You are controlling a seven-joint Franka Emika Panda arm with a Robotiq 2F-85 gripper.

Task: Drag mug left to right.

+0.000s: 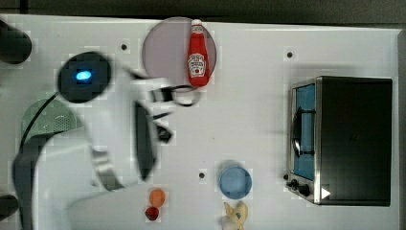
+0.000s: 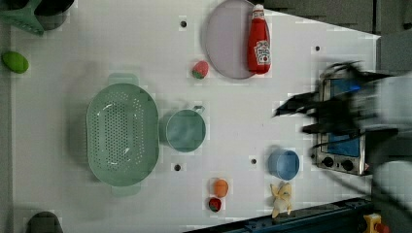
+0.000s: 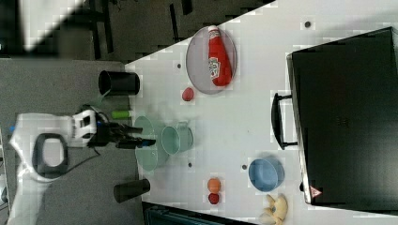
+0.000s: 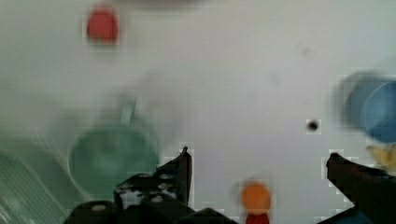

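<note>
The sage-green mug [image 2: 185, 130] stands upright on the white table, touching the rim of the pale-green perforated basket [image 2: 122, 134] on the left view's left. In the right view the mug [image 3: 177, 139] sits just right of my gripper [image 3: 141, 136]. The wrist view has the mug [image 4: 114, 158] beside one dark finger [image 4: 182, 168]. My gripper [image 4: 257, 161] is open, high above the table, with nothing held between its jaws. In the left view my gripper [image 2: 294, 119] is a blur, well to the right of the mug. In the top view my arm [image 1: 95, 158] covers the mug.
A ketchup bottle [image 1: 197, 53] lies on a grey plate [image 1: 163, 48]. A light-blue cup [image 1: 235, 182] and a toaster oven [image 1: 349, 139] stand on the top view's right. Small orange and red toy fruits [image 2: 219, 188], a banana-like toy [image 2: 282, 196] and a strawberry [image 2: 199, 69] lie about.
</note>
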